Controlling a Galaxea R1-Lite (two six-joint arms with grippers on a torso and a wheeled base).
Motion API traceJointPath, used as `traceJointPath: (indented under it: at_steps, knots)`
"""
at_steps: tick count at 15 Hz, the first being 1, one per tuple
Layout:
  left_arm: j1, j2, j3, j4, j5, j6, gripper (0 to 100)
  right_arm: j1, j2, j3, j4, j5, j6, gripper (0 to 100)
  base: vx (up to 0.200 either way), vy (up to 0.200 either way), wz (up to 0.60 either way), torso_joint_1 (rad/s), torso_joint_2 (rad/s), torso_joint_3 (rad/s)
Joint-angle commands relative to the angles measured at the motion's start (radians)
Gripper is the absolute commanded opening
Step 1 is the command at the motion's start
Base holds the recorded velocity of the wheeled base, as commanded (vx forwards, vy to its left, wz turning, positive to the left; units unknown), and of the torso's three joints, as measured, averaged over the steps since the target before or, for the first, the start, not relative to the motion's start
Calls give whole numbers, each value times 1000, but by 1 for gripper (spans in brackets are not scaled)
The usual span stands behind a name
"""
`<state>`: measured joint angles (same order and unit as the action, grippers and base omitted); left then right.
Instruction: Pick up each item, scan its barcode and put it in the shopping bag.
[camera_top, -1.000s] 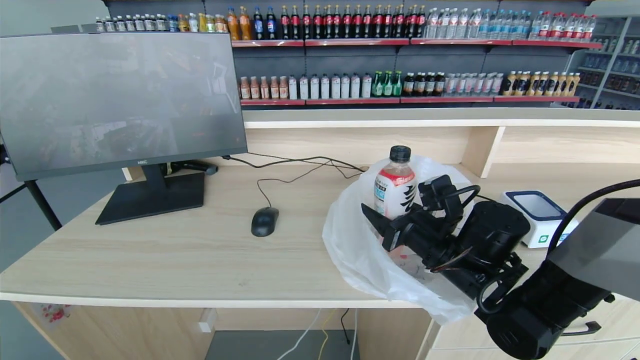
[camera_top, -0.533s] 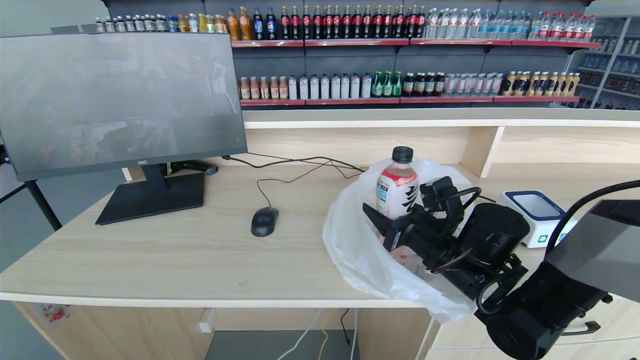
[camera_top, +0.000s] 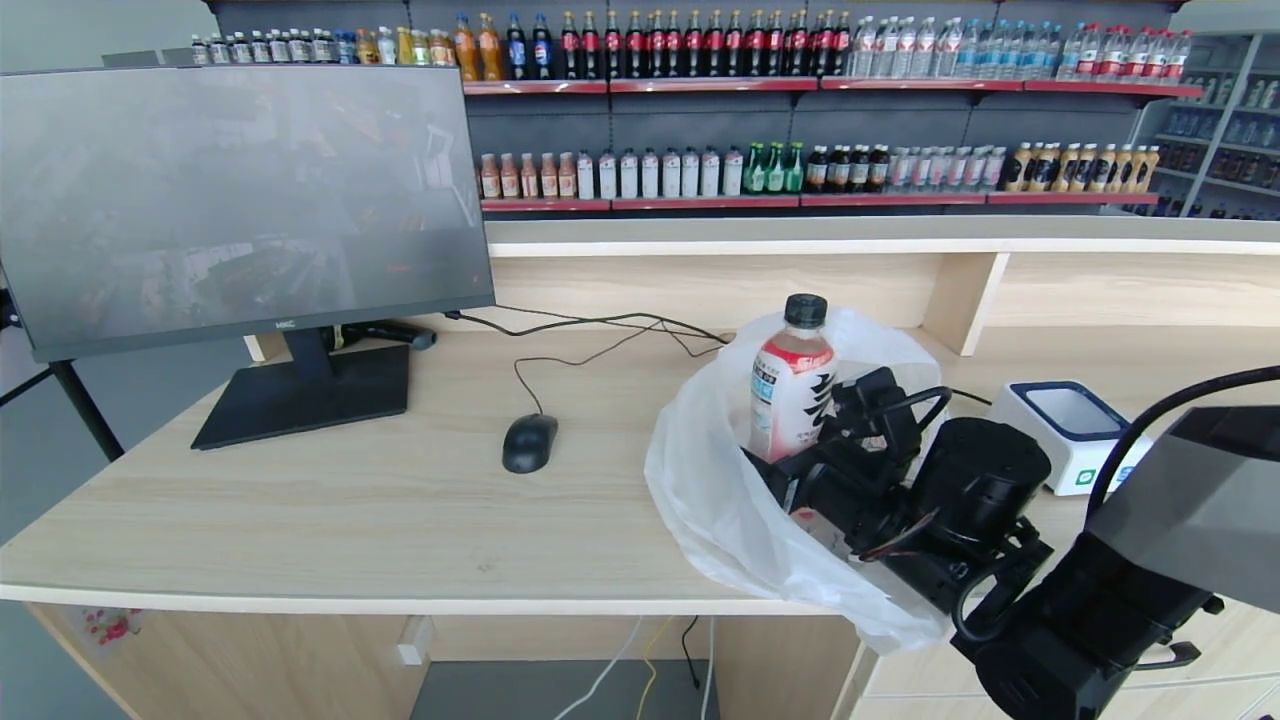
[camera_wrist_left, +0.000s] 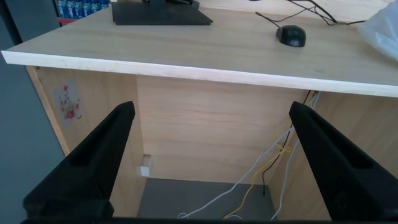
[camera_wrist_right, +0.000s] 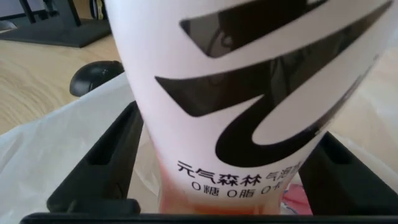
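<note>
We release the black-capped pink-and-white plastic bottle (camera_top: 792, 390) upright inside the translucent white plastic shopping bag (camera_top: 715, 510) so it can stand there, the right gripper (camera_top: 778, 468) opening its 2 fingers (camera_wrist_right: 99, 162) around the bottle's lower body, while the left gripper (camera_wrist_left: 211, 109), well apart from the bag, gapes empty.

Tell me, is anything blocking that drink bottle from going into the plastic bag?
Nothing visible does. The right gripper is releasing the bottle upright in the open mouth of the shopping bag, with the bottle's lower part down between the bag's walls.
</note>
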<state>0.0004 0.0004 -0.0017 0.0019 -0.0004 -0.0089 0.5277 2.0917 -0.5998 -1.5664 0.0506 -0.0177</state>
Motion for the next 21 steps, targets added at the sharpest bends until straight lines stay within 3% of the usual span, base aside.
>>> traceJointPath:
  at_steps: [1, 21]
  knots:
    - [1, 0, 0, 0, 0, 0, 100, 0, -5, 2, -4, 0, -1, 100, 0, 0, 0, 0, 0, 0]
    - [1, 0, 0, 0, 0, 1, 100, 29, -210, 135, -4, -8, -5, 100, -10, 0, 0, 0, 0, 0]
